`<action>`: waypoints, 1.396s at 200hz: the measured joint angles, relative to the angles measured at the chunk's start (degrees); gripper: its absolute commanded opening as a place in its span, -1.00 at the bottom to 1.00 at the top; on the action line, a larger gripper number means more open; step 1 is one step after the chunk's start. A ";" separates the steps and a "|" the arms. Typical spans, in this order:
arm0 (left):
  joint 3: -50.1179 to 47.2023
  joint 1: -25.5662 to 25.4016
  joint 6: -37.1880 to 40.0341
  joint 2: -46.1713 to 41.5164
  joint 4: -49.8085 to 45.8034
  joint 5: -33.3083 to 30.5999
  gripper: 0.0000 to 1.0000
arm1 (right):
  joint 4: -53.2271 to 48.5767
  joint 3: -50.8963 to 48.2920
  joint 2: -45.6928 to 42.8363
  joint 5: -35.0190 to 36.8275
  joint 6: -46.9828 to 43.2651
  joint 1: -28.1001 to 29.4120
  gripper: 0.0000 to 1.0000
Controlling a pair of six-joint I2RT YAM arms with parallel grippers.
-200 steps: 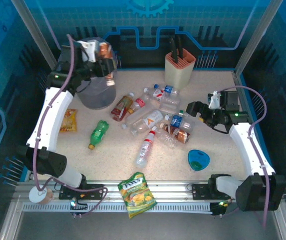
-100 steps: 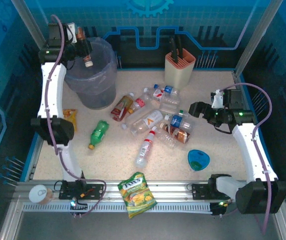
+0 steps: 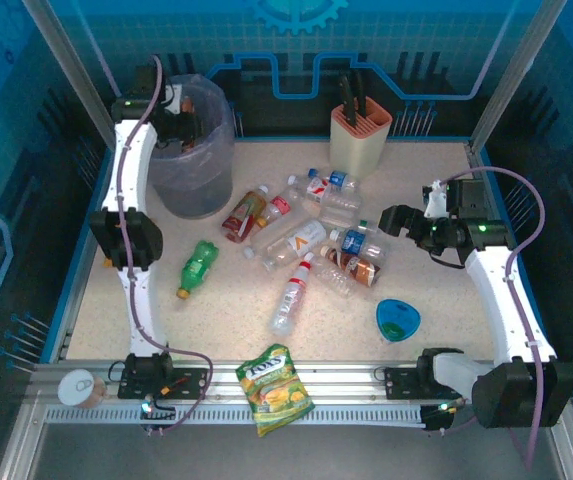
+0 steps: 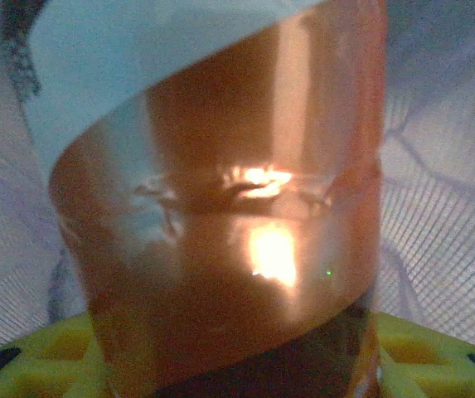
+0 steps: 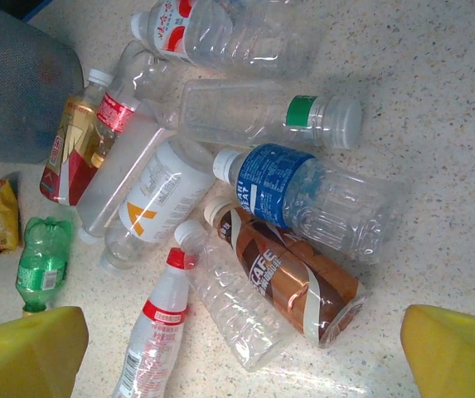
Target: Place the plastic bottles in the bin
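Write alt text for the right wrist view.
Plastic bottles lie heaped on a speckled table, among them a blue-labelled one and a brown coffee bottle. The open right tool hangs above, its yellow fingers at the bottom corners.

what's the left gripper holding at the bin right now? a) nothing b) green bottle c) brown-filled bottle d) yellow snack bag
c: the left wrist view shows a brown-filled bottle clamped in the left gripper, with the crinkled liner of the bin behind it.
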 measured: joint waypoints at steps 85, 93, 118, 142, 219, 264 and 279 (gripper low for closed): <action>-5.81 -0.46 0.96 -0.02 0.37 0.92 0.33 | -0.07 -1.16 0.76 1.51 -1.11 -0.35 0.96; -5.81 -0.46 1.44 -0.02 0.31 0.92 0.40 | -0.07 -1.18 0.76 1.51 -1.29 -0.37 0.96; -5.81 -0.46 1.55 -0.04 0.28 0.94 0.67 | -0.07 -1.49 0.76 1.49 -1.70 -0.37 0.96; -5.81 -0.46 2.03 -0.13 0.24 0.98 0.85 | -0.07 -1.51 0.76 1.49 -1.95 -0.37 0.96; -4.59 -0.46 5.49 -8.28 -0.61 -0.85 0.99 | -0.02 -1.51 2.58 1.22 -1.90 -0.37 0.96; -3.67 -0.48 5.97 -23.39 -1.42 -1.95 0.99 | 0.59 -1.40 4.68 0.24 -1.68 -0.37 0.95; -5.22 -0.83 5.97 -28.74 -1.46 -2.29 0.99 | 0.59 -0.83 5.70 -0.28 -1.64 -0.35 0.95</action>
